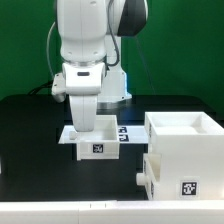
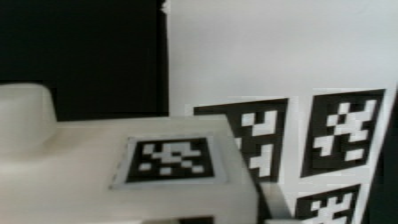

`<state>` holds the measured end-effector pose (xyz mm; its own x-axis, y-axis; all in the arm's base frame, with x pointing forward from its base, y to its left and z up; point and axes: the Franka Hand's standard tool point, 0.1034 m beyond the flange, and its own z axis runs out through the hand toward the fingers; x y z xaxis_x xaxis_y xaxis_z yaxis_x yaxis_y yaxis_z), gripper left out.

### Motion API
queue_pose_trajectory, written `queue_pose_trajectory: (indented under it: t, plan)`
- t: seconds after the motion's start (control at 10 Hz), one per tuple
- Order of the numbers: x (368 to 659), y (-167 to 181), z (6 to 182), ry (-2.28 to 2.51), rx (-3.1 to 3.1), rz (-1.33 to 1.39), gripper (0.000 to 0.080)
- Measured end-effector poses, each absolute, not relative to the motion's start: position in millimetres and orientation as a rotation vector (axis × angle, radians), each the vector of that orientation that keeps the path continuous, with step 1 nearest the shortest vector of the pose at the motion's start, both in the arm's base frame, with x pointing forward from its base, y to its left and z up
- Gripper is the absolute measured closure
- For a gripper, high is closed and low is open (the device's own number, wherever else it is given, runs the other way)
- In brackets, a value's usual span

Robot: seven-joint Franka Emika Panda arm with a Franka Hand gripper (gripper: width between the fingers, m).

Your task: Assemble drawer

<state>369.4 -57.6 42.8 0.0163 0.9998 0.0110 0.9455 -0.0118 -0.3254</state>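
White plastic is the material of all the furniture parts, and they lie on a black table [image 1: 30, 140]. Going from the exterior view's left to its right, the gripper [image 1: 86, 122] comes first, low over a small tray [image 1: 97, 140] with 1 square tag on its front. This tray sits on the marker board [image 1: 128, 134], whose tags also show in the wrist view beside the tray [image 2: 151, 160]. I cannot tell how wide the fingers are, or if they hold the tray wall. Further right stands the big casing [image 1: 185, 150] with several tags, well apart from the tray. I think the step is grasping the tray: the fingers should grip 1 wall squarely, so the tray does not tilt when lifted.
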Motion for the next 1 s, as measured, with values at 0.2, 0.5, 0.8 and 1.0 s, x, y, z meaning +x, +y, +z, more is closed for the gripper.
queue_pose_trajectory:
  t: [0.2, 0.5, 0.8, 1.0]
  plan:
    - [372.7, -59.3, 56.4, -1.808, -2.048, 0.462, 0.0760]
    - [380.0, -56.6, 58.5, -1.766, -2.069, 0.505, 0.0760]
    - [394.9, -64.8, 66.3, -1.906, -2.139, 0.275, 0.0760]
    - [403.9, -69.0, 76.1, -1.998, -2.234, 0.116, 0.0760]
